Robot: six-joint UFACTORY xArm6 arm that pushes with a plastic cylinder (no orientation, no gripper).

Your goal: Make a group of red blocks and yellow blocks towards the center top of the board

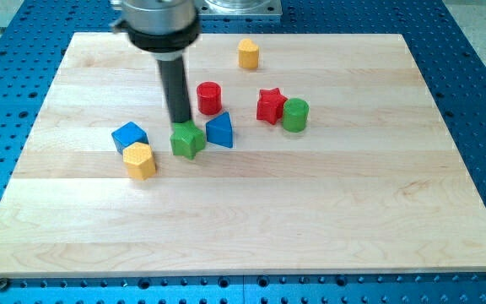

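**Tip at the green star, reds and yellows still scattered**

My tip (pixel 180 123) stands at the 12 o'clock edge of the green star block (pixel 188 139), touching it or just short of it; I cannot tell which. There are no fingers on this rod, so no opening to tell of.

The red cylinder (pixel 209 97) sits just at 2 o'clock from my tip, near the middle of the tabletop (pixel 353 219). The red star (pixel 270 105) lies at 3 o'clock from that cylinder, touching the green cylinder (pixel 294 114) on its 3 o'clock side. One yellow block (pixel 248 53) rests near the tabletop's 12 o'clock edge. The other yellow block (pixel 140 160) lies at 8 o'clock from my tip, touching the blue cube (pixel 130 136) at its 11 o'clock. A blue triangular block (pixel 220 130) sits just beside the green star, at its 3 o'clock.
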